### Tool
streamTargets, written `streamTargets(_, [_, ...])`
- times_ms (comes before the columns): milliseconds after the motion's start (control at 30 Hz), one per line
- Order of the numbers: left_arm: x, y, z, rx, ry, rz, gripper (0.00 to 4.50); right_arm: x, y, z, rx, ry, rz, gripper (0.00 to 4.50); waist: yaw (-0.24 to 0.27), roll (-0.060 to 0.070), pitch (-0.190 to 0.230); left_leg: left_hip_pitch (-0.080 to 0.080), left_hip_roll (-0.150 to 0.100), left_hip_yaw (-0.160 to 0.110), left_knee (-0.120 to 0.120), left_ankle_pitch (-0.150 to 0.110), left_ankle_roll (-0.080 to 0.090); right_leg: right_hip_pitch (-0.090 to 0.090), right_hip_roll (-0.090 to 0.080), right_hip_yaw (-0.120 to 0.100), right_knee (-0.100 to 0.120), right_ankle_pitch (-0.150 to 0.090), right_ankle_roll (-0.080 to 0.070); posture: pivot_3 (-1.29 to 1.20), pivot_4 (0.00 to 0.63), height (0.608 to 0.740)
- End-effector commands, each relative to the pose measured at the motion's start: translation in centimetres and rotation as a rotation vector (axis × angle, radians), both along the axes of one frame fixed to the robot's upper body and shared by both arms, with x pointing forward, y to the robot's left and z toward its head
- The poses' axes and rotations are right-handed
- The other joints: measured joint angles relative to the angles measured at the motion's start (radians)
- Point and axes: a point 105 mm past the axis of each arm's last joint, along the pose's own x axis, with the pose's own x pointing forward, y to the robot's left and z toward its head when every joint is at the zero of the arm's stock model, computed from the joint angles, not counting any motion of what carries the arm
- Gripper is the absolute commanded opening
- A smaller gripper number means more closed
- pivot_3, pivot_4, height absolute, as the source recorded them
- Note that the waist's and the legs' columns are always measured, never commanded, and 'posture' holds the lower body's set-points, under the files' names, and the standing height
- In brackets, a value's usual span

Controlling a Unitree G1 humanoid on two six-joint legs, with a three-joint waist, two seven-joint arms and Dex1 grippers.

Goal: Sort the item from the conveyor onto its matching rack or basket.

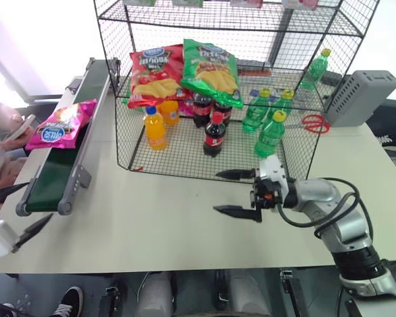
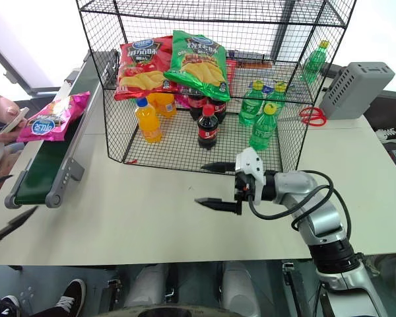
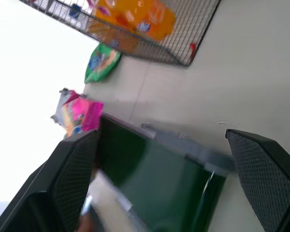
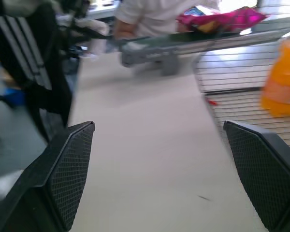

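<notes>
Pale beige table [image 1: 171, 218] — carries all items. Conveyor [image 1: 66, 148] along table's left edge (dark green belt, silver-grey frame), one end reaching near edge. Black wire rack [image 1: 231, 86] at table centre, just beside conveyor, its lowest tier resting on tabletop. Red scissors [image 1: 315, 123] and grey slotted box [image 1: 361, 97] — right of rack.

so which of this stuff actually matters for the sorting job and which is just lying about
Part of the job:
- pink chip bag
- conveyor
- wire rack
- left gripper, open
- right gripper, open

Just lying about:
- red scissors
- grey box
- red and green chip bags, soda bottles already in the rack
</notes>
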Motion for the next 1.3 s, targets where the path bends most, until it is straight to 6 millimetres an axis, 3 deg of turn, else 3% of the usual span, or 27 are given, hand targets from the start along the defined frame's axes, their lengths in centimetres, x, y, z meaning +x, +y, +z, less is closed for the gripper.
streamTargets(33, [-1.6,1.5,1.2,0.156,-0.055,0.064,4.50,-1.2,1.8,0.8,0.045,0.006,0.091,4.45,-0.001,-0.001,0.000,0.000,0.000,0.000,0.000,0.000,0.000,0.000,0.000,0.000,0.000,0.000,0.000,0.00,0.150,0.740])
streamTargets(200, [-1.8,1.9,1.5,0.256,-0.089,0.136,4.50,-0.6,2.2,0.9,0.044,-0.042,0.100,4.45,0.001,-0.001,-0.001,0.000,0.000,0.001,0.000,0.000,0.000,0.000,-0.001,0.000,-0.001,0.000,0.000,0.00,0.150,0.740])
streamTargets(533, [0.8,-0.3,2.2,0.306,-0.126,0.132,4.50,0.7,0.9,2.2,0.146,-0.060,0.025,4.45,0.003,-0.004,-0.002,-0.001,0.001,0.001,0.000,0.000,0.000,-0.001,0.000,0.000,-0.001,0.000,0.000,0.00,0.150,0.740])
streamTargets(667, [1.5,-0.1,2.3,0.294,-0.123,0.173,4.50,0.5,1.0,2.4,0.156,-0.064,0.013,4.45,-0.004,-0.004,-0.002,-0.001,0.001,0.001,-0.001,0.000,0.000,-0.001,0.000,0.000,-0.001,0.000,0.000,0.00,0.150,0.740])
streamTargets(967, [0.8,-0.8,-1.0,0.266,-0.009,0.135,4.50,1.5,0.2,3.5,0.146,-0.103,-0.032,4.45,-0.018,-0.004,-0.002,0.000,0.001,0.000,-0.001,0.000,0.000,-0.001,0.000,0.000,0.000,0.000,0.000,0.00,0.150,0.740])
streamTargets(1167, [0.5,-0.6,-1.0,0.235,-0.033,0.155,4.50,2.3,-0.5,3.5,0.125,-0.121,-0.064,4.45,-0.014,-0.004,-0.002,0.000,0.001,0.000,-0.001,0.000,0.000,-0.001,-0.001,0.000,0.000,0.000,0.000,0.00,0.150,0.740])
streamTargets(1300, [0.7,-1.3,1.3,0.226,-0.122,0.110,4.50,2.2,-0.6,3.4,0.114,-0.133,-0.062,4.45,-0.015,-0.004,-0.002,0.000,0.001,0.000,-0.001,0.000,0.000,-0.001,-0.001,0.000,0.000,0.000,0.000,0.00,0.150,0.740])
